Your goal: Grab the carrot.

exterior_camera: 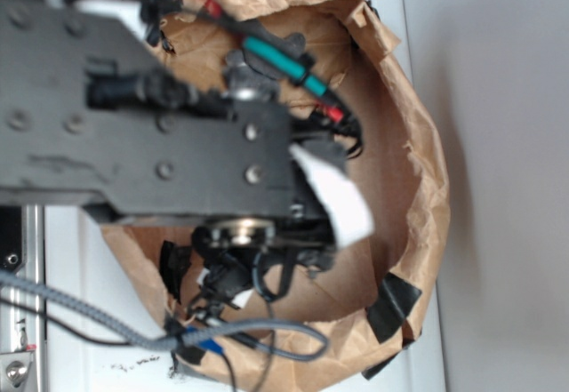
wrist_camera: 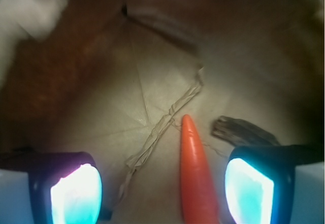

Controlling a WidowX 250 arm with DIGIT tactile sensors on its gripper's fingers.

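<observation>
Reaching into paper bag (exterior_camera: 418,170) | exterior: arm hides carrot and gripper | wrist: gripper (wrist_camera: 162,188) released, fingers spread; carrot (wrist_camera: 195,176) on bag floor between them, nearer right finger (wrist_camera: 249,191), long axis pointing away, tip forward.

carrot (wrist_camera: 197,178) stem end cut off, bag (exterior_camera: 418,188) floor hidden by arm (exterior_camera: 142,116)

The exterior view is bright and even, with the white surface (exterior_camera: 498,143) nearly washed out and a soft shadow falling right of the paper bag (exterior_camera: 418,188). The robot arm (exterior_camera: 151,116) close to the lens is blurred. The wrist view is dim and warm inside the bag; the finger pads (wrist_camera: 76,196) glow overexposed cyan-white (almost featureless), and the corners go soft, while the carrot (wrist_camera: 195,176) carries a faint sheen.
</observation>
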